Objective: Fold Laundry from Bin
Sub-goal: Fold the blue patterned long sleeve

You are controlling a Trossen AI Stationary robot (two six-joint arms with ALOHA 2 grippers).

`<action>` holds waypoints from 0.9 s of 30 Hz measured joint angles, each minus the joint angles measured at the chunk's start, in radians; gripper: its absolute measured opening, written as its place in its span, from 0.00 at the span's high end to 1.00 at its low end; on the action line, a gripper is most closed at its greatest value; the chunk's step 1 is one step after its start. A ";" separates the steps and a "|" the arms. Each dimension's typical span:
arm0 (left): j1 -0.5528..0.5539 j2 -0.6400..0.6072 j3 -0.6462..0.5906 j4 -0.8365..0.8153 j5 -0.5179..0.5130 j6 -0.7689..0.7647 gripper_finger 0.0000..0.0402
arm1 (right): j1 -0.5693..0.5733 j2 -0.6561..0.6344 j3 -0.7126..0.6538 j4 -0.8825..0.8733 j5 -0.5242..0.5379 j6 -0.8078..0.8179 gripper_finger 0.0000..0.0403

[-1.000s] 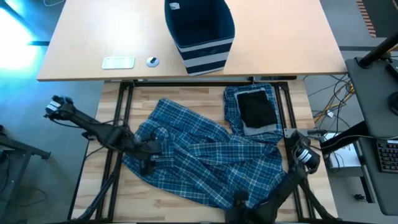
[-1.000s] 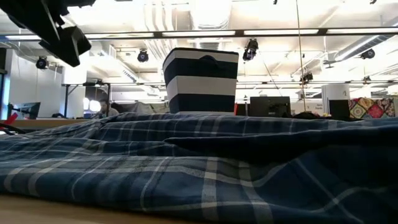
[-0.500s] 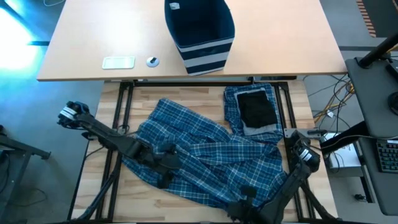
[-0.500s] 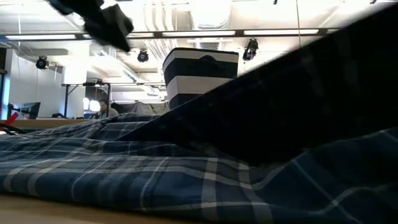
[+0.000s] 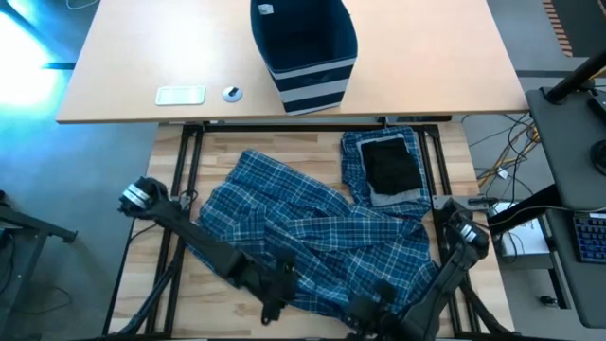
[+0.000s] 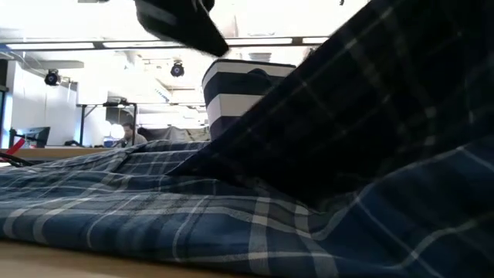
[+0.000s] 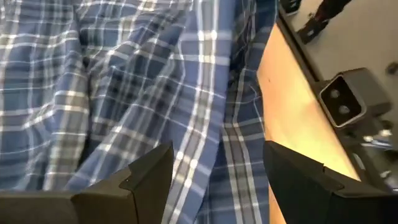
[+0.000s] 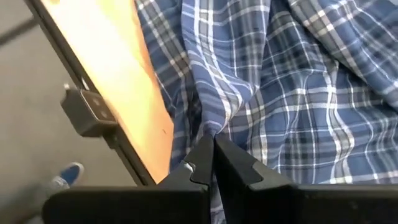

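Plaid garment pinched by clenched right gripper at lower centre; left gripper, spread, should grab the neighbouring hem evenly.

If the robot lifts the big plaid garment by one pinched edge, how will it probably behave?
The plaid garment will likely hang floppy: it lies in soft wrinkles. The rest should probably trail behind, since the right claw pinches only a small fold near the table edge. It looks light and unlikely to slip from the shut grip.
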 joint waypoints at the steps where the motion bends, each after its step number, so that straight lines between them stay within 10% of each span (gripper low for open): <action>1: -0.004 0.025 0.012 0.000 -0.011 -0.003 0.43 | 0.000 -0.003 0.000 -0.001 0.003 0.022 0.98; 13: 0.054 0.208 0.045 -0.029 -0.165 -0.162 0.45 | 0.054 -0.027 0.027 0.001 0.009 0.067 0.98; 21: 0.085 0.199 0.043 -0.209 -0.152 -0.184 0.93 | 0.093 -0.030 0.025 -0.019 -0.002 0.049 0.98; 27: 0.079 0.151 0.098 -0.328 -0.061 -0.240 0.99 | 0.096 -0.030 0.006 0.022 0.001 -0.046 0.94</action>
